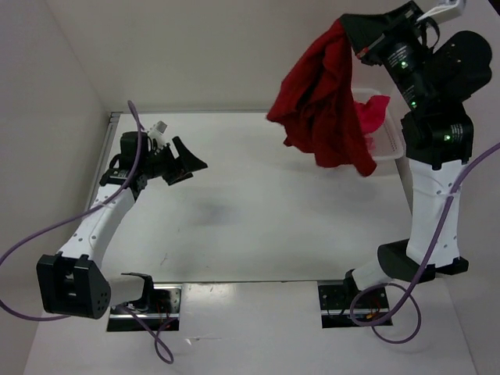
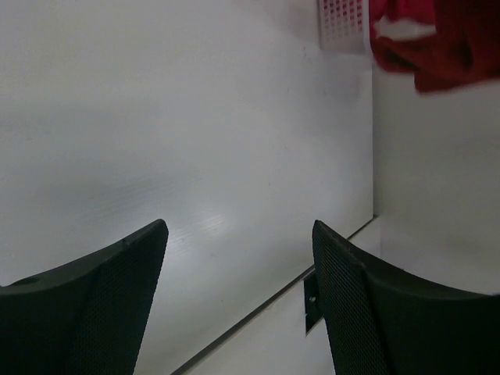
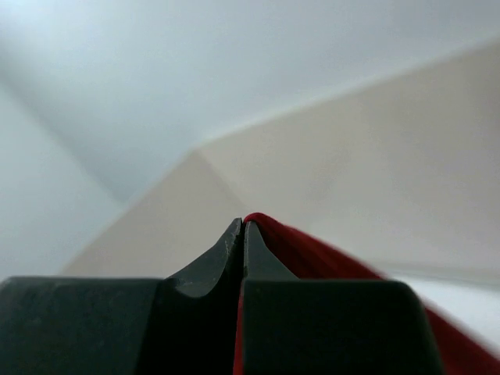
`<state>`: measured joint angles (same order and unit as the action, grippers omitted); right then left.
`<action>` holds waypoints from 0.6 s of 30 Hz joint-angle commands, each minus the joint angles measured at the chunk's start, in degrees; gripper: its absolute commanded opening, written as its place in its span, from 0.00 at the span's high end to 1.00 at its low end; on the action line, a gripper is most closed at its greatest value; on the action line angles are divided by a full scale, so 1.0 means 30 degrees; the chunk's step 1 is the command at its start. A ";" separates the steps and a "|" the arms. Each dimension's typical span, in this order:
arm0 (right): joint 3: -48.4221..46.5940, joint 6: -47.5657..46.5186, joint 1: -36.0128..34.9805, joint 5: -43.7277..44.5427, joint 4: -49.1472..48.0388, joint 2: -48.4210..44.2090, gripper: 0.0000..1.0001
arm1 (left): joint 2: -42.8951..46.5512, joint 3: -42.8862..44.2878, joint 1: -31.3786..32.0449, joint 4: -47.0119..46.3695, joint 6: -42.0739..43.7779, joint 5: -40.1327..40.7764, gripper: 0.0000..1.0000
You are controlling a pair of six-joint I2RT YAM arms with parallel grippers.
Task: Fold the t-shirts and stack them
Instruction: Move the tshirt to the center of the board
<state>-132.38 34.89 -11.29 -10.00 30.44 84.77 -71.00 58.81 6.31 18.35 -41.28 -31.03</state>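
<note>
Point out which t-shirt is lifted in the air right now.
The dark red t-shirt: it hangs in the air from the shut right gripper. The only other one showing, the magenta t-shirt, lies in the white basket.

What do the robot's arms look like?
The left arm and right arm are white tubes with chunky black joints. A purple cable loops off each. Tiny green lights glow on the right one. The fingers are black and dotted.
</note>
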 commanded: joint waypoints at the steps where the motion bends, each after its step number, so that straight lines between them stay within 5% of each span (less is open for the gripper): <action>1: -0.2891 0.3683 -0.0133 -0.5652 -0.4308 0.1125 0.99 | 0.0257 -0.0145 -0.1250 -0.0784 -0.1472 0.0029 0.18; 11: -0.5156 0.6449 -0.3585 -0.8741 -0.7249 0.3498 0.99 | 0.0435 -0.1703 -0.3681 -0.0963 -0.2328 0.0231 0.18; 13: -0.2441 0.4931 -0.3913 -0.8271 -0.6337 0.3500 0.99 | 0.0640 -0.1001 -0.4211 0.0029 -0.2064 0.1282 0.20; 18: 1.2324 0.5361 -0.1281 -0.6782 -0.9881 0.1215 0.99 | 0.0437 0.0085 -0.4826 0.1264 -0.1329 0.3542 0.21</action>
<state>-110.85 51.07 -20.03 -33.98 4.91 85.89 -70.61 55.42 -7.53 20.14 -47.48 -25.54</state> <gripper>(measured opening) 0.011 0.795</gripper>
